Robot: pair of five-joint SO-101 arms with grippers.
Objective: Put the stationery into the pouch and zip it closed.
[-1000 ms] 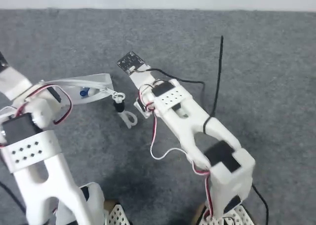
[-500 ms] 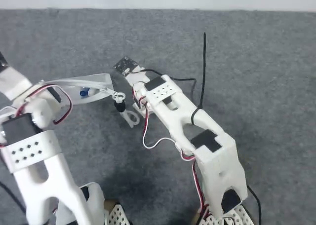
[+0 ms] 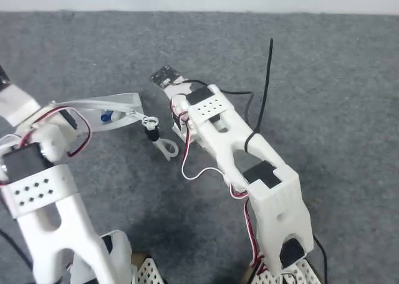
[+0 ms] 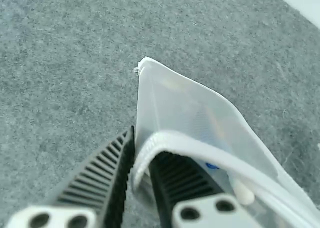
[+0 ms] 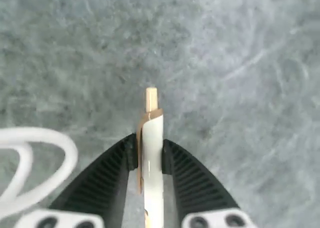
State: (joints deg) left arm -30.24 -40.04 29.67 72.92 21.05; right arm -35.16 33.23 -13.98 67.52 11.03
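The pen (image 5: 151,158), white with a gold clip, is clenched in the right tool (image 5: 149,142), its long axis running straight out ahead over bare desk (image 3: 312,78). The pouch (image 3: 118,103) lies just beside, toward the left arm, its rim pinched by the left tool (image 4: 142,145). The pen likely must cross sideways to reach the mouth.

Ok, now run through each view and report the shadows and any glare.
High view: even, soft light; a faint dark patch lies on the grey felt tabletop, low in the middle. Left wrist view: the translucent white pouch shows no hard glare. Right wrist view: the white pen with a gold clip is brightly lit, casting no distinct shadow.
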